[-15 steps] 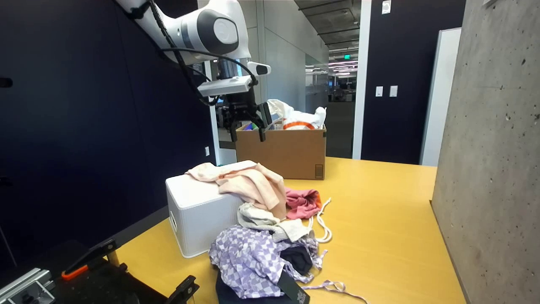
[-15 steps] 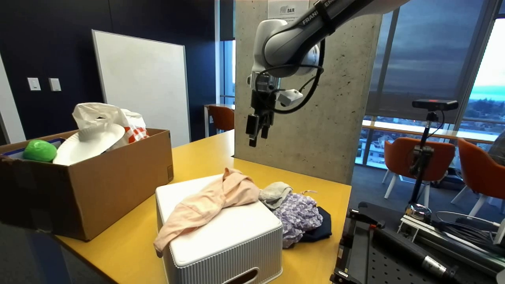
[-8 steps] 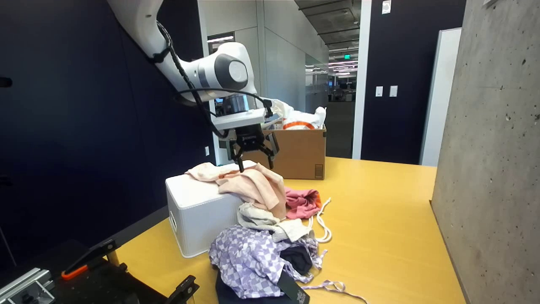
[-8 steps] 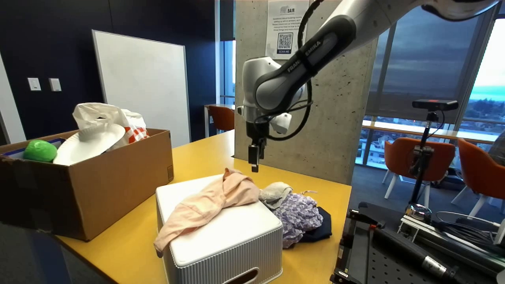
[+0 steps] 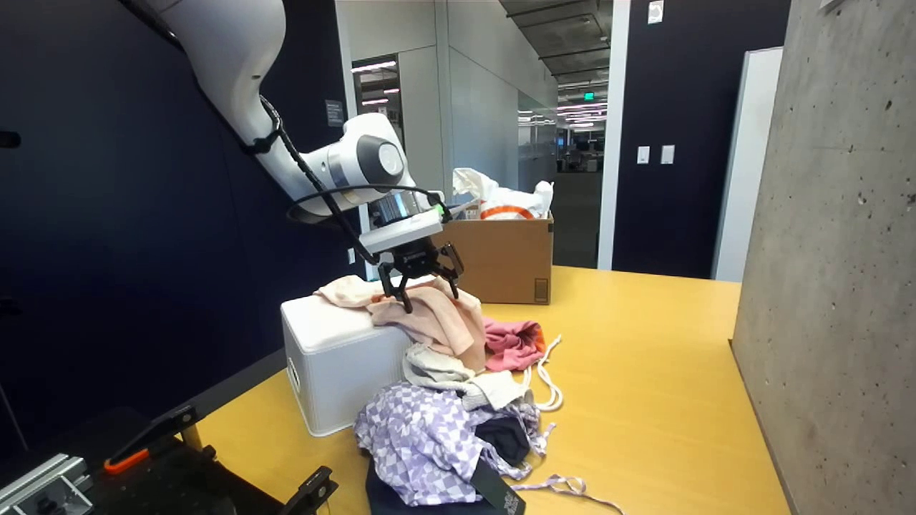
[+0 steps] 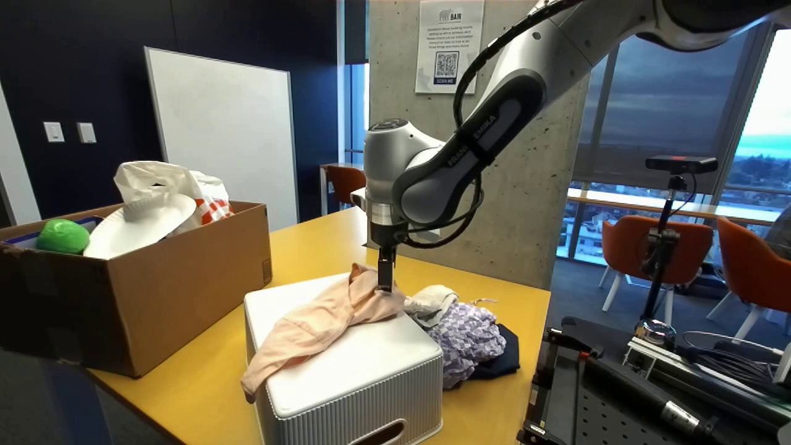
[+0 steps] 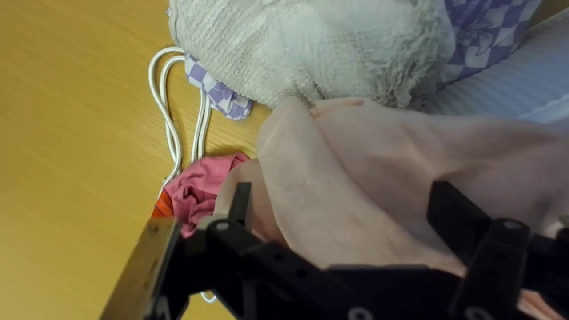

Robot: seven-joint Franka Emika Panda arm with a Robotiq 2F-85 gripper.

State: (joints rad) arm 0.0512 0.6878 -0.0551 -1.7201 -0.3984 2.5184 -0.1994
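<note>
My gripper (image 5: 432, 302) is open, with its fingers spread apart, tilted and low over the peach cloth (image 5: 461, 325). In the wrist view the gripper (image 7: 342, 191) has peach cloth (image 7: 338, 213) between and beyond its fingers; the cloth is not pinched. In an exterior view a fingertip (image 6: 385, 288) overlaps the cloth's raised end; contact is unclear. The peach cloth (image 6: 321, 327) drapes over an upturned white ribbed box (image 6: 352, 377). A cream knit cloth (image 7: 311, 53), a pink cloth (image 7: 200, 186) with white cords and a purple checked cloth (image 5: 418, 443) lie beside the box.
A cardboard box (image 5: 494, 261) with white bags, a paper plate and a green item stands on the yellow table (image 5: 644, 400). A concrete pillar (image 5: 823, 250) borders the table. A black cart (image 6: 618, 395) adjoins the table's edge. Dark cloth lies under the checked one.
My gripper has come down from well above the white box to the peach cloth and has tilted. Its fingers have stayed open. The cloths and boxes have not visibly moved.
</note>
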